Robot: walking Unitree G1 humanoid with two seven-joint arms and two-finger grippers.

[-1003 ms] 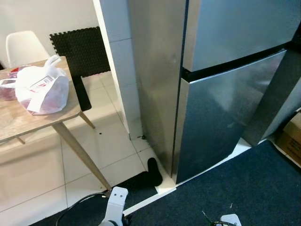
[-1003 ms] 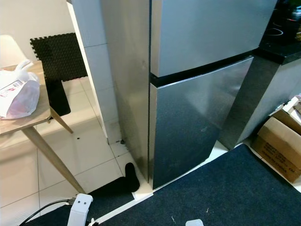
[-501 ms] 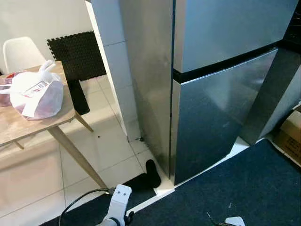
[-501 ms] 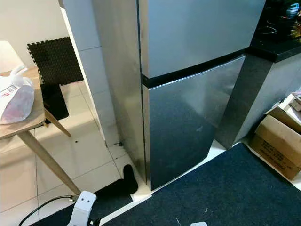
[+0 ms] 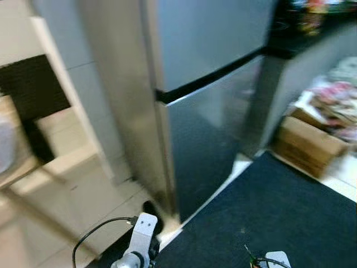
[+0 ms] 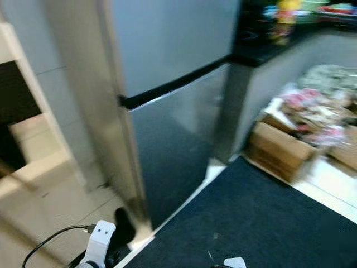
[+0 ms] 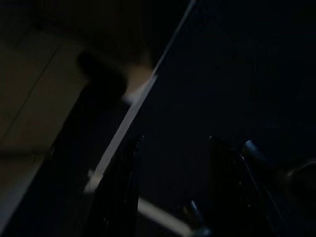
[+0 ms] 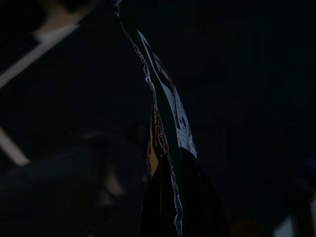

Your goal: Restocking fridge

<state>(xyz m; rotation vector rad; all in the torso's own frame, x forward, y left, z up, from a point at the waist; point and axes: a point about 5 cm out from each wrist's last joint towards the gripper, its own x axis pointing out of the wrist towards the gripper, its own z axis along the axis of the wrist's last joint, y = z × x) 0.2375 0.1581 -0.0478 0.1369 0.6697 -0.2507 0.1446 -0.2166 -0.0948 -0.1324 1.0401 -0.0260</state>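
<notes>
The steel fridge (image 5: 206, 67) stands ahead with both doors closed, a black gap dividing the upper door from the lower door (image 5: 206, 151). The eye views are blurred. Both arms hang low: the left wrist (image 5: 139, 240) and the right wrist (image 5: 274, 260) show at the bottom edge. In the dark left wrist view my left gripper (image 7: 173, 143) is open over the carpet edge, its fingers (image 7: 121, 187) apart with nothing between them. In the right wrist view a dark packet (image 8: 165, 143) with a white label and jagged edge sticks out along my right gripper (image 8: 170, 222), which is shut on it.
A dark blue carpet (image 5: 268, 206) lies before the fridge. A cardboard box (image 5: 304, 139) full of stuff sits on the floor to the right, under a black counter (image 5: 295, 39). Left are pale tiles (image 5: 72, 190), a white column (image 5: 61, 95), and a black cable (image 5: 97, 237).
The whole picture has swung to the right and blurred: the table with the white bag slid off the left edge, the box and counter came into view. The arms hang as before.
</notes>
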